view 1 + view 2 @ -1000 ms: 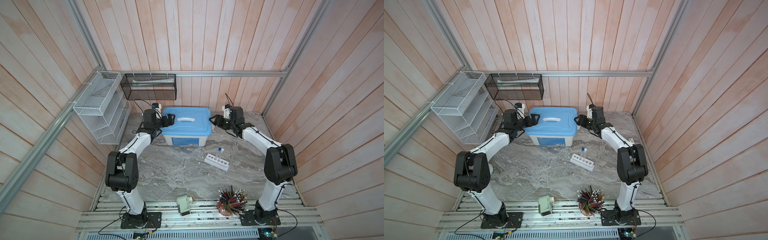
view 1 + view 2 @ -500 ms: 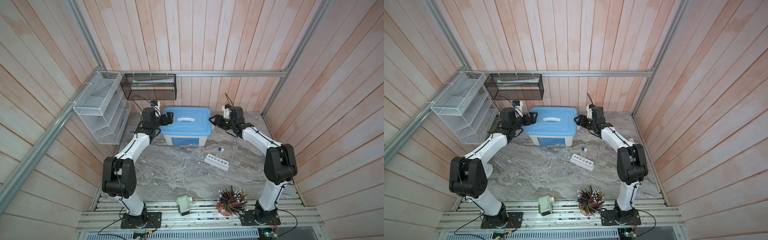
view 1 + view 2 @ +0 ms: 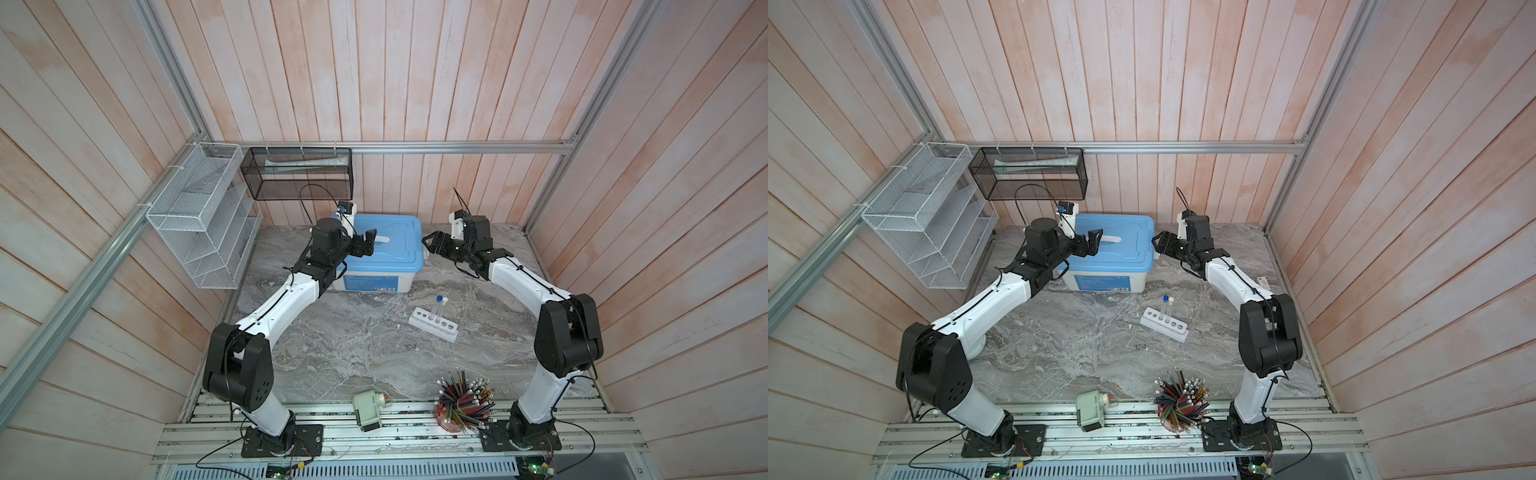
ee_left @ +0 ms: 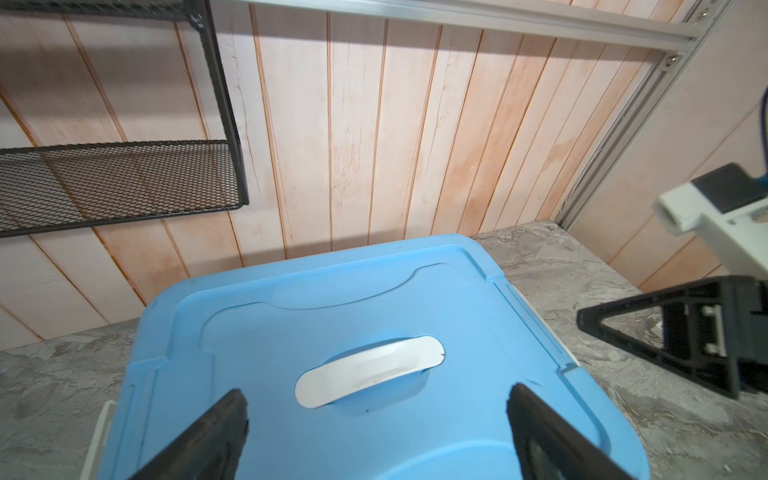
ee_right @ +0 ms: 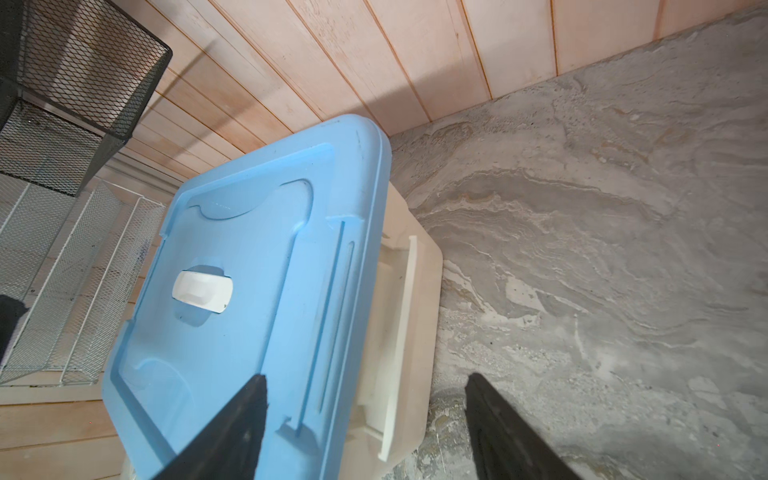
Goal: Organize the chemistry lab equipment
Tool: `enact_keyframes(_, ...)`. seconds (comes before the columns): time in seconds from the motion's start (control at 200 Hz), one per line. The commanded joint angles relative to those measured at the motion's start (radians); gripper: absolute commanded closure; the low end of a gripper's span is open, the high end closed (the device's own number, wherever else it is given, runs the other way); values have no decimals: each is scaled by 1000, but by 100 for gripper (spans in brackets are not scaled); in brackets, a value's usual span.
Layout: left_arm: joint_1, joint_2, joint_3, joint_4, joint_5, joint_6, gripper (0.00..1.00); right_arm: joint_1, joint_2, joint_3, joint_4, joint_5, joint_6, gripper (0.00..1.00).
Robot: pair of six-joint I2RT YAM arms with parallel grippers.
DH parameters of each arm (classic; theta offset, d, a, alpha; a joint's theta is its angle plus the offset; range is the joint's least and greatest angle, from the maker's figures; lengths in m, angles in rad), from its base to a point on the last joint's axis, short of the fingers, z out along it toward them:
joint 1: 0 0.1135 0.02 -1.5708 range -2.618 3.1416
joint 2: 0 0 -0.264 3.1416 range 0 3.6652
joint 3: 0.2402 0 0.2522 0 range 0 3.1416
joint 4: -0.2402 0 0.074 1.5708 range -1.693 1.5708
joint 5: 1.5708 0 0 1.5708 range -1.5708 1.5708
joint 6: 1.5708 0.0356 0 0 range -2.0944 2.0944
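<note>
Two capped tubes (image 3: pixel 439 309) upright in white rack (image 3: pixel 448 333)

Legible text: none. The label (image 3: pixel 369 283) on the front of the box (image 3: pixel 397 249) carries a blue strip and what looks like a barcode, but its print is too small to read in both top views. The pale packet (image 3: pixel 306 166) in the black basket (image 3: pixel 291 185) bears faint greenish print, equally unreadable.
</note>
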Motion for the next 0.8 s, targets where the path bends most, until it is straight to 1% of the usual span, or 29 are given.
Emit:
enact_keyframes(0.0,-11,38,-20,36,-19,20,1,1,-25,-18,-4,30,-23,24)
enact_keyframes(0.285,-19,88,-37,61,-30,21,1,0,-18,-13,27,1,-12,24)
enact_keyframes(0.625,-19,109,-36,46,-42,32,1,-5,54,21,61,-74,-3,24)
enact_keyframes(0.795,-19,118,-43,51,-37,26,1,-7,66,14,73,-75,4,20)
